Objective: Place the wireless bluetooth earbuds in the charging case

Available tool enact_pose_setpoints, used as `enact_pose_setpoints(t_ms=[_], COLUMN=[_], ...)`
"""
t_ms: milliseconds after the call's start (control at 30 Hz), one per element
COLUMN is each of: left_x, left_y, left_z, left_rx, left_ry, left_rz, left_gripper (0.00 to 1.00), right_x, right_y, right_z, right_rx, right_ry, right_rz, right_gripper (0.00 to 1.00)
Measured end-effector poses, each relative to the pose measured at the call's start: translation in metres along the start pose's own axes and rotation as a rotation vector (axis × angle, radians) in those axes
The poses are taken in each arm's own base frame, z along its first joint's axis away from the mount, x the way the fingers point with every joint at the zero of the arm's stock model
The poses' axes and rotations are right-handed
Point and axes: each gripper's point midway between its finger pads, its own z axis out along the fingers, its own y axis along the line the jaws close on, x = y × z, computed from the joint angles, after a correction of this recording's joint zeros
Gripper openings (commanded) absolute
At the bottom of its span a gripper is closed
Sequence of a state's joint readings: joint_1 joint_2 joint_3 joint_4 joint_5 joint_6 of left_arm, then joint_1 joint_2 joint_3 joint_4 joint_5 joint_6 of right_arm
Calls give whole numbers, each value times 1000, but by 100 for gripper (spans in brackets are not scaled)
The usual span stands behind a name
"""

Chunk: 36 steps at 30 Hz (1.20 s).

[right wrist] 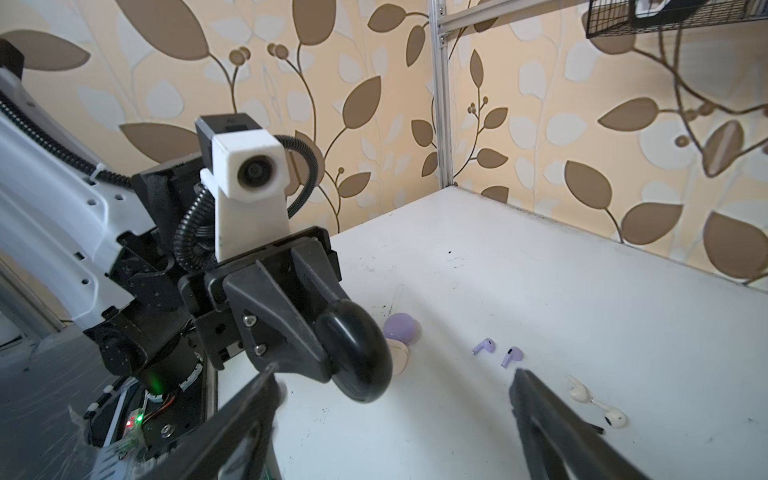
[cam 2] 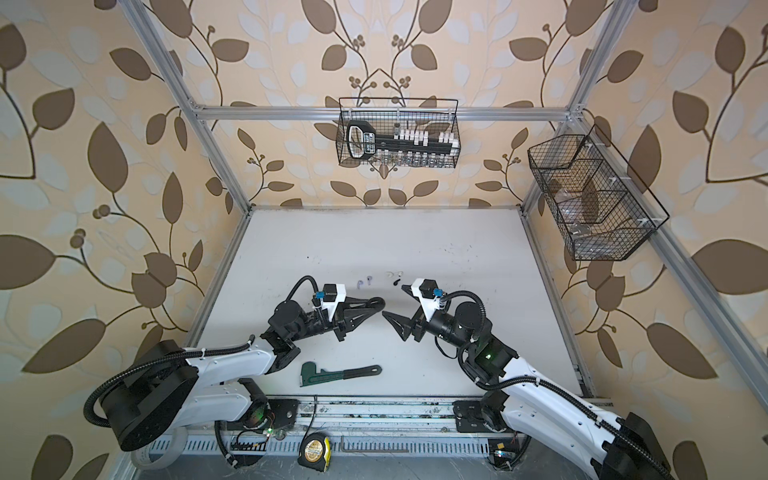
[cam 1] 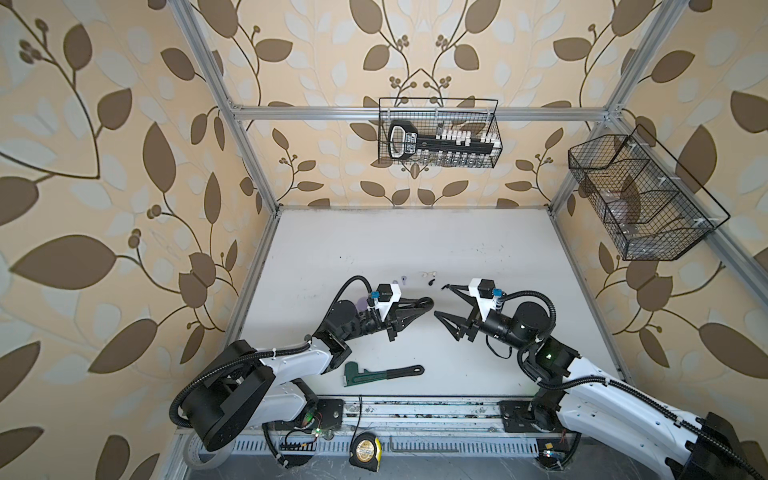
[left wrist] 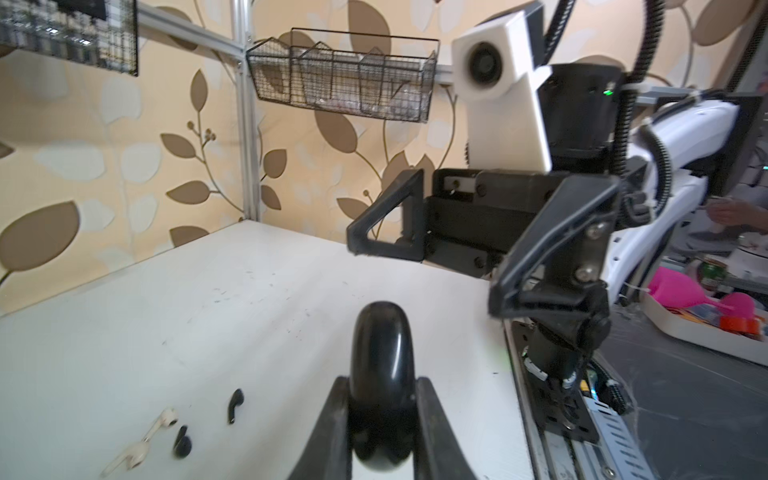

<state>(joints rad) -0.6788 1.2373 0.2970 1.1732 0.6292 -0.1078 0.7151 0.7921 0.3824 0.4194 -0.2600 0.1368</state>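
tape measure, yellow and black, sits nearest, below the front rail. green-jawed metal pipe wrench with black handle lies flat on the white tabletop, just ahead of the left arm's base. left gripper clamped tight on a glossy black rounded plastic charging case. lilac rounded case and cream case rest on the table beside that arm's wrist. right gripper faces the held case, near but apart; its fingers stand spread wide with nothing between them. beyond both grippers, loose on the table in a rough row: two tiny stemmed plastic lilac earbuds, two white earbuds, two black earbuds, all outside any case. farthest: black wire basket hung on the back rail, second wire basket on the right rail.
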Motion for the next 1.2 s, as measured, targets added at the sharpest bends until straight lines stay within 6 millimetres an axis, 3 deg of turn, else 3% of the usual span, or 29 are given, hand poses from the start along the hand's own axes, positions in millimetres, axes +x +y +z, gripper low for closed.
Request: enact_pose_setpoints(t_ms=[267,900,1200], left_x=[-10,10,9], left_y=[-16,-27,-30], left_z=[8,7,7], left_rx=[119,214,238], left_ry=[24,86,77], left_rz=[0,-22,-12], left_gripper=[0,0,0], right_x=[-1,-8,-8], right_y=[8,-4,-14], right_z=[3,3,3], right_rx=[-22,49,88], right_ry=[15,15,21], right_rz=[-28,-30,-16], right_gripper=[86,83,84])
